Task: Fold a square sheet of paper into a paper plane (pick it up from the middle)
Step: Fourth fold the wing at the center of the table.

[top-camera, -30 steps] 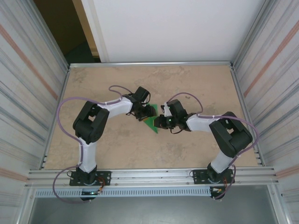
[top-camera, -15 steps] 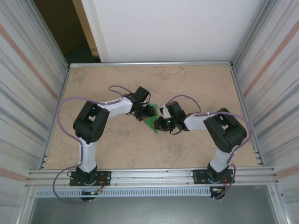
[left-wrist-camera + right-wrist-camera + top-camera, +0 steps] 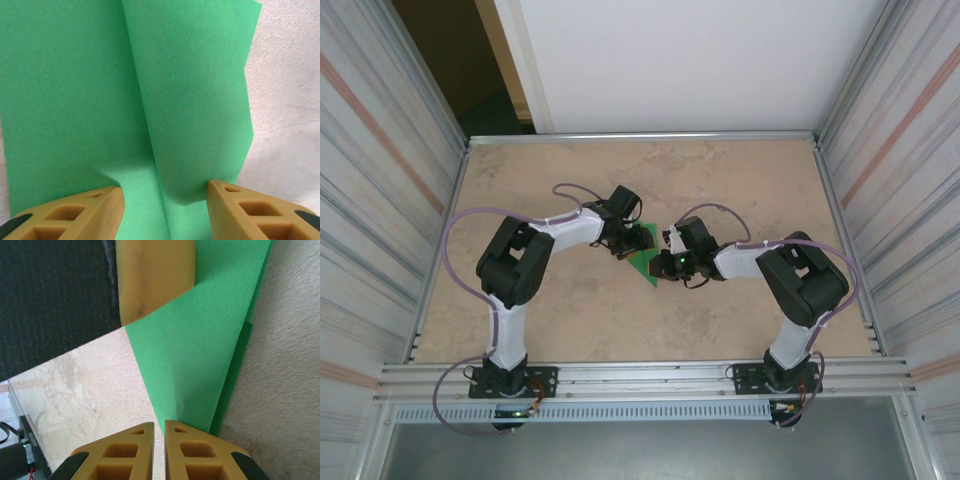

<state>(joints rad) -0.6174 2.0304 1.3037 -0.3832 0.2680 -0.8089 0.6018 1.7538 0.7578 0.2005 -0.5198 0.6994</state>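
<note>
**Both arms meet over the part-folded green paper**

The bench [image 3: 570,310] is the biggest thing in front of you, a mottled tan top spreading out on every side of the green paper [image 3: 646,262]. The left arm [image 3: 535,250] reaches in to the paper's left side and the right arm [image 3: 790,280] to its right side, so the two wrists face each other across it.

The paper lies on the bench between them, already partly folded. From above you see a narrow wedge with its point toward the arms' bases. In the left wrist view [image 3: 190,100] a long crease runs down it, with one layer lapped over another.

The left jaws are released. Their tan fingertips [image 3: 95,210] stand well apart, one on each side of that crease, and both are down on the paper.

The right jaws are clenched, with only a thin slit between their fingertips [image 3: 187,447]. The paper's narrow point [image 3: 200,365] runs right up to that slit, and you cannot tell whether it is pinched. In that same view one finger [image 3: 155,280] of the left jaws rests at the paper's wider end.
</note>
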